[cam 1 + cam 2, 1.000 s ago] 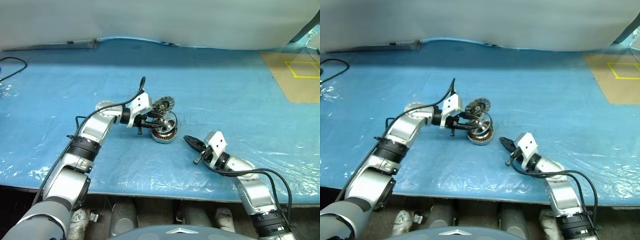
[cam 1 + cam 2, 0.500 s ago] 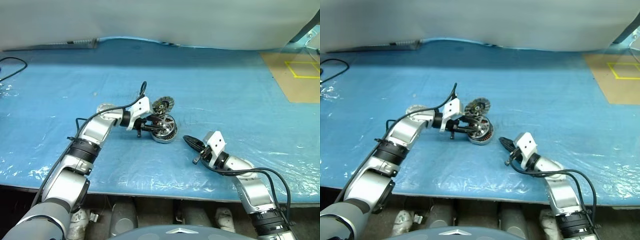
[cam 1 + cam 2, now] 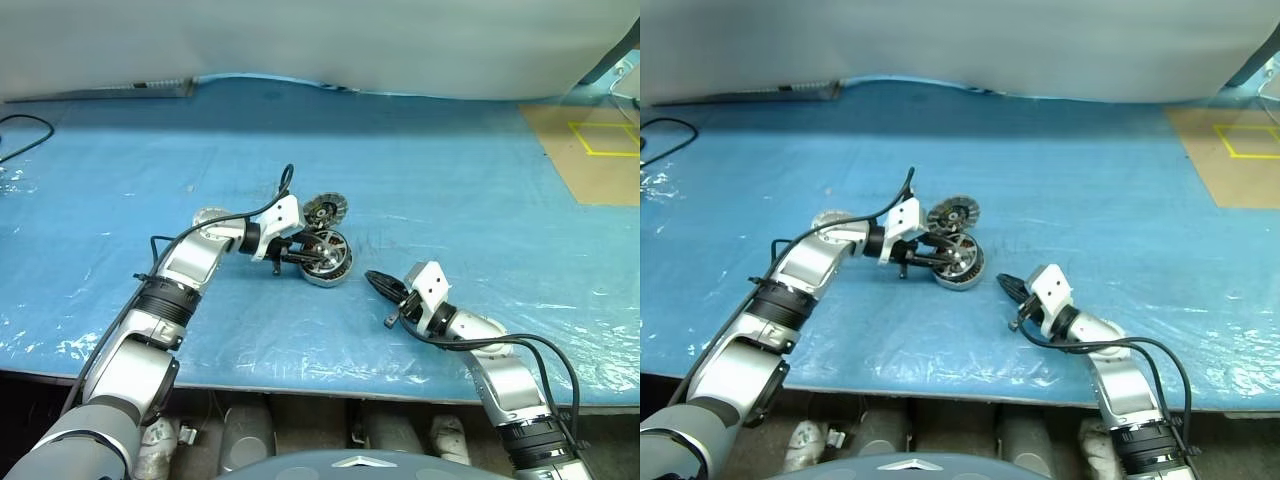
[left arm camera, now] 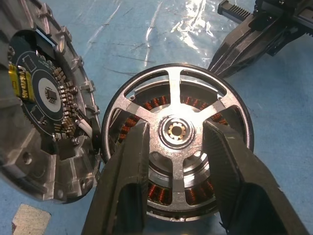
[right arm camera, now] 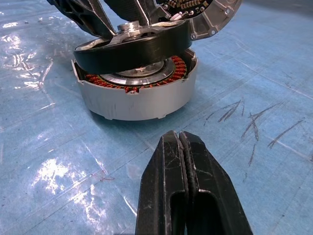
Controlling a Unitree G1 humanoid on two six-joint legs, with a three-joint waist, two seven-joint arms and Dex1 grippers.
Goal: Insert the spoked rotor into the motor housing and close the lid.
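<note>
Tabletop (image 3: 450, 180) first: blue, covered in crinkled glossy film, with scuffs just ahead of your right pincer (image 5: 182, 142). That one sits pressed together and empty, well apart from the work, pointing at the housing's side.

Your left pincer (image 4: 175, 147) is the nearer by far: its black fingers (image 4: 128, 161) straddle the rotor's hub from above, one on each side, and whether they pinch the hub or merely flank it you cannot tell.

Housing (image 5: 142, 98) lies directly under that pincer, a squat grey drum ringed with copper windings. Rotor (image 4: 176, 132) sits on top, silver, six broad spokes, dark rim, but tilted: one edge rides high, the other dips in. Its axis leans off the housing's, so I judge the coming push needs levelling first or it may jam.

Lid (image 4: 44, 112) leans just beside the left pincer, touching the housing, ribbed edge, circuit board showing.
</note>
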